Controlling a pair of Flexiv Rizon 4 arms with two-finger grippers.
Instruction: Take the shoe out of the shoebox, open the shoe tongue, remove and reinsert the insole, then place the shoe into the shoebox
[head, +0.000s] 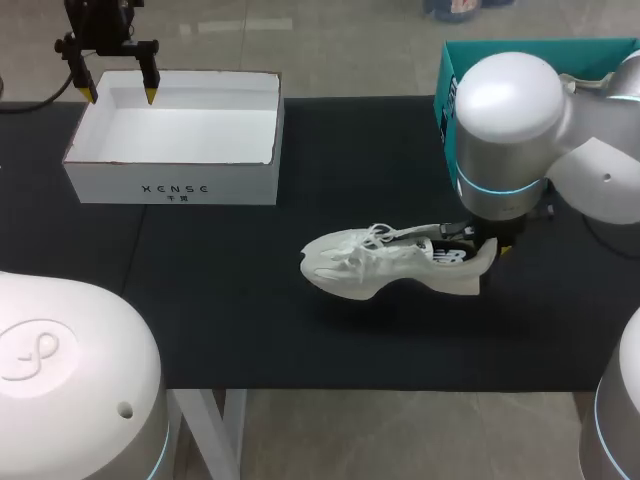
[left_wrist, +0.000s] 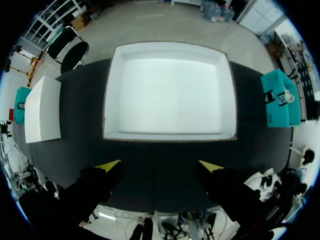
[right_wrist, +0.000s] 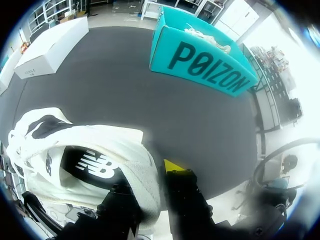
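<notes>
From overhead: white shoe (head: 395, 265) held off the black mat (head: 250, 330) by its heel, well apart from the empty shoebox (head: 170, 188). Along the left wrist: left gripper (left_wrist: 160, 167) spread wide just short of the box's rim, grasping nothing. Along the right wrist: right gripper (right_wrist: 150, 182) clenched on the heel. Best to grip firmly, hold the sole level, and lower gently.
</notes>
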